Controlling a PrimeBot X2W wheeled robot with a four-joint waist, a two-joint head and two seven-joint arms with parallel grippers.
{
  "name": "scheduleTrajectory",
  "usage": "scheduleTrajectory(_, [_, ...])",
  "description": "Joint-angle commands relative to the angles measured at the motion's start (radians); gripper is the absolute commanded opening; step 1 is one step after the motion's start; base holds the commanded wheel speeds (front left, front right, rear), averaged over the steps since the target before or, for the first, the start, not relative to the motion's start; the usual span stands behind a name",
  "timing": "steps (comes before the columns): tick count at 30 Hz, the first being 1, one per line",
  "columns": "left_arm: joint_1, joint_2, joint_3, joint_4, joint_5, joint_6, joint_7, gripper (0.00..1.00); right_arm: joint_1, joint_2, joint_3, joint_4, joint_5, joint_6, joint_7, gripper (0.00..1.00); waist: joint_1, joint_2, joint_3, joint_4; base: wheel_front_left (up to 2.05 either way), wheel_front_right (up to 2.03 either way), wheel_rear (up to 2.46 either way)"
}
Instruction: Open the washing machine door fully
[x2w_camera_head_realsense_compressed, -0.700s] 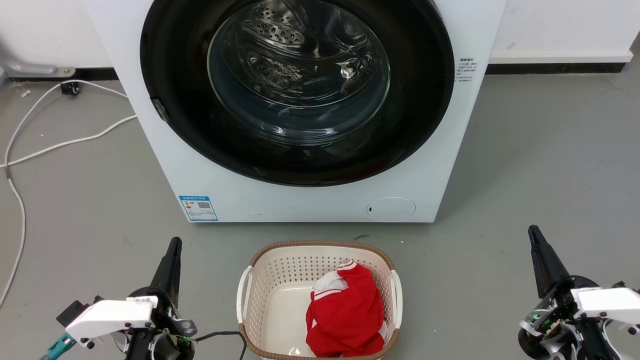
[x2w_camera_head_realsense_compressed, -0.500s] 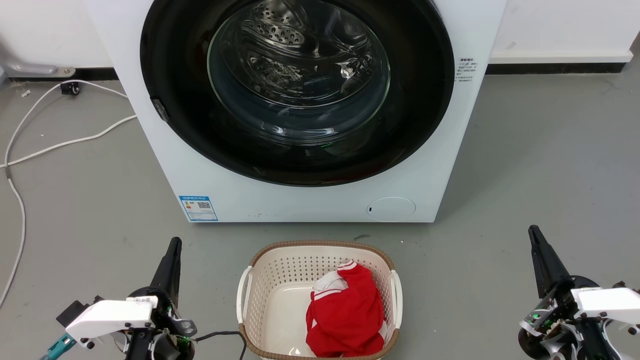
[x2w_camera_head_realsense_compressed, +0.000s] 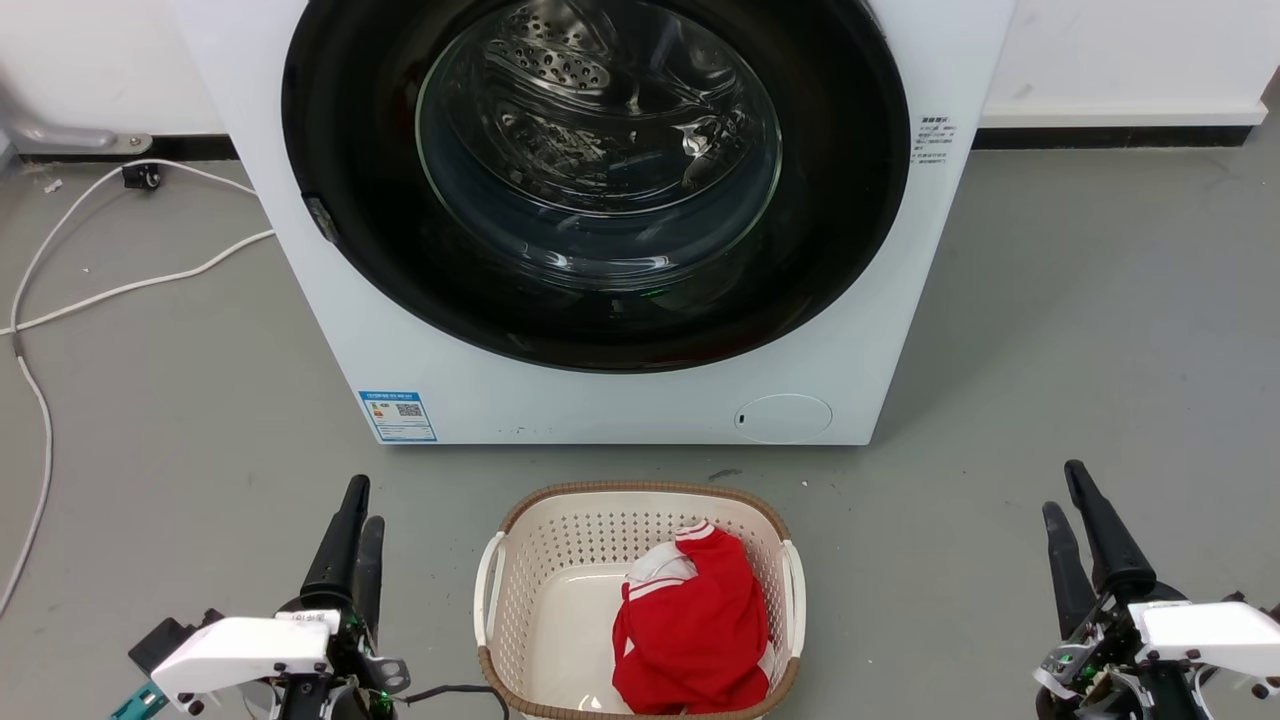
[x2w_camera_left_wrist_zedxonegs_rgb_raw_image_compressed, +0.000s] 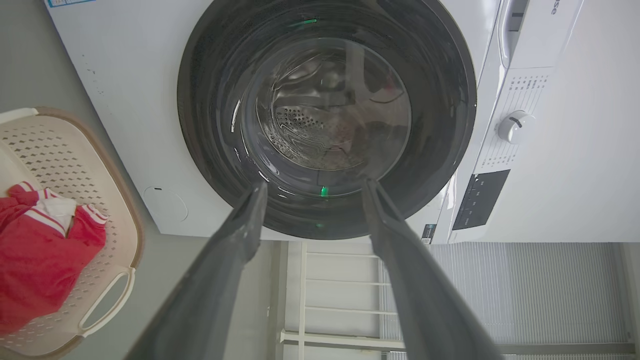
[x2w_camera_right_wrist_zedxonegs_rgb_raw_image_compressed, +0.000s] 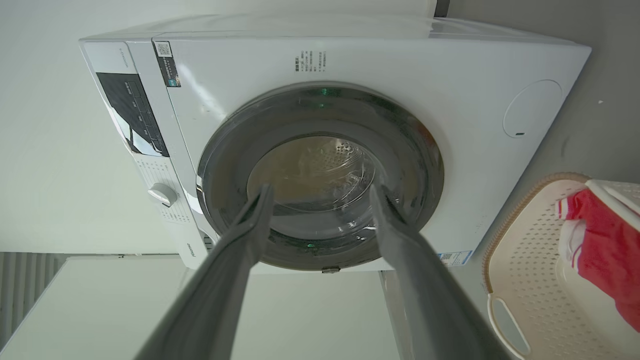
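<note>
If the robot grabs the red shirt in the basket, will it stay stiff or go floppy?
Probably floppy: the red shirt lies crumpled in folds. Likely light too, being thin cloth slumped against the basket wall.

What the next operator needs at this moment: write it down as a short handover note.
The left pincer is open and empty, low on the robot's left, touching nothing.
The right pincer is open and empty, low on the right, touching nothing.
The big white box-shaped washing machine stands straight ahead. Its round glossy black door with the clear glass bowl is shut flush against the front.
A beige perforated plastic laundry basket holding a red and white garment sits between the pincers, in front of the machine.
Done: nothing yet.
Left: reach the door, take hold at its edge, swing it fully open.
</note>
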Motion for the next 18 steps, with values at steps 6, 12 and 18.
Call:
scheduleTrajectory(6, [-0.018, 0.004, -0.004, -0.063, 0.103, -0.001, -0.032, 1.00, -0.009, -0.001, 0.002, -0.053, -0.087, 0.000, -0.032, 1.00, 0.0000, 0.0000, -0.001, 0.002, 0.00, 0.00, 0.00])
scheduleTrajectory(12, [-0.017, 0.004, -0.001, -0.098, 0.216, -0.001, -0.057, 1.00, -0.003, 0.000, 0.009, -0.089, -0.238, 0.000, -0.057, 1.00, 0.0000, 0.0000, -0.002, 0.004, 0.00, 0.00, 0.00])
scheduleTrajectory(18, [-0.013, 0.003, -0.003, -0.119, 0.357, -0.001, -0.081, 1.00, 0.005, 0.001, 0.009, -0.120, -0.419, 0.000, -0.081, 1.00, 0.0000, 0.0000, -0.003, 0.005, 0.00, 0.00, 0.00])
